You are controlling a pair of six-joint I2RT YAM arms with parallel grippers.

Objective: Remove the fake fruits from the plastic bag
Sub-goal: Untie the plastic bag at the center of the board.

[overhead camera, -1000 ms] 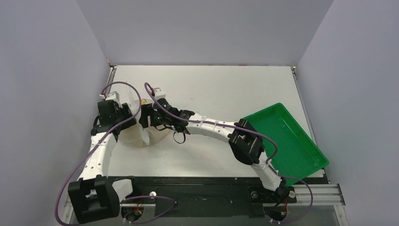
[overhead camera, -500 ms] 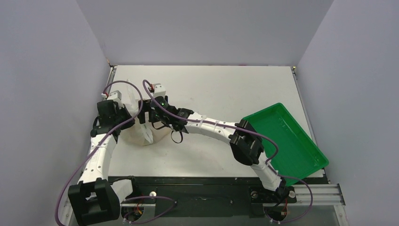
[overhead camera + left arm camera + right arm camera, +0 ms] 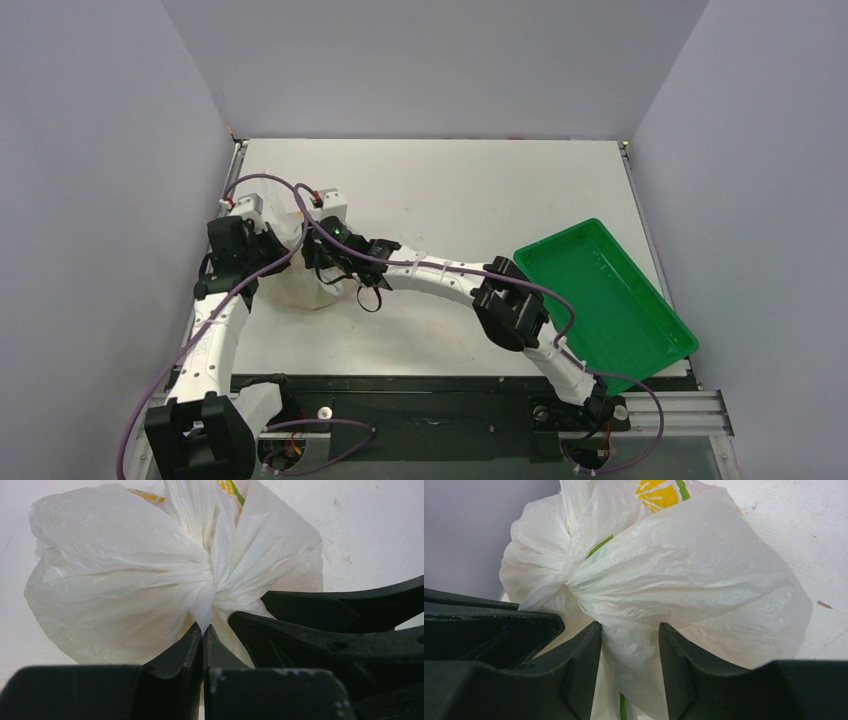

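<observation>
The plastic bag (image 3: pixel 300 288) is a crinkly white bundle at the left of the table, with a yellow and green print near its top (image 3: pixel 656 492). The fake fruits are hidden inside it. My left gripper (image 3: pixel 202 628) is shut on a bunched fold of the bag (image 3: pixel 150 580). My right gripper (image 3: pixel 630 629) comes in beside it from the right. Its jaws stand apart with a hanging fold of the bag (image 3: pixel 684 570) between them. In the top view both grippers, the left (image 3: pixel 283 250) and the right (image 3: pixel 312 255), meet over the bag.
A green rectangular tray (image 3: pixel 655 345) lies at the right edge of the table, partly over the rim. Grey walls enclose the table on the left, back and right. My right arm (image 3: pixel 450 280) stretches across the middle of the table.
My left gripper has shut on the bag's plastic. My right gripper moved a little down at the bag and its jaws narrowed round a fold.
</observation>
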